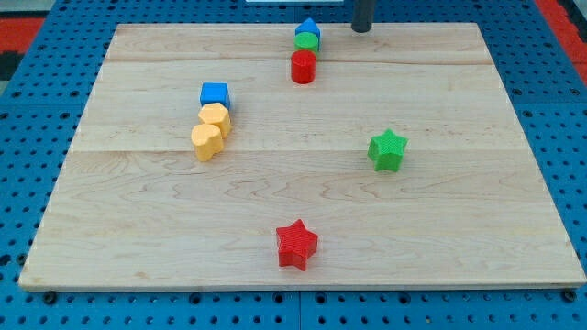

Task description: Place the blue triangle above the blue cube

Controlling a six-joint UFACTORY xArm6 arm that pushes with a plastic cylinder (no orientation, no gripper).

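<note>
The rod is entering from the view's top edge, so its upper length is being cut off by the frame; only a short dark stub is showing, and my tip (361,28) is sitting at the far edge of the wooden counter (477,229), just to the view's right of the top cluster and apart from it. There is no pincer on this arm, so no open or closed state is showing.

The blue triangle (308,28) is sitting at the view's top centre, its lower part partly hidden behind the green block (307,42) pressing against it; that green block's shape is hard to make out. The red cylinder (304,67) is touching the green block from below.

The blue cube (215,93) is lying well to the view's left of that cluster and lower, heading a row with two yellow blocks (214,119) (207,141) whose exact shapes are unclear. A green star (387,150) is standing at the right, a red star (296,244) near the bottom centre.

No writing or labels are showing anywhere. The blue pegboard (37,110) around the counter is running out of frame.
</note>
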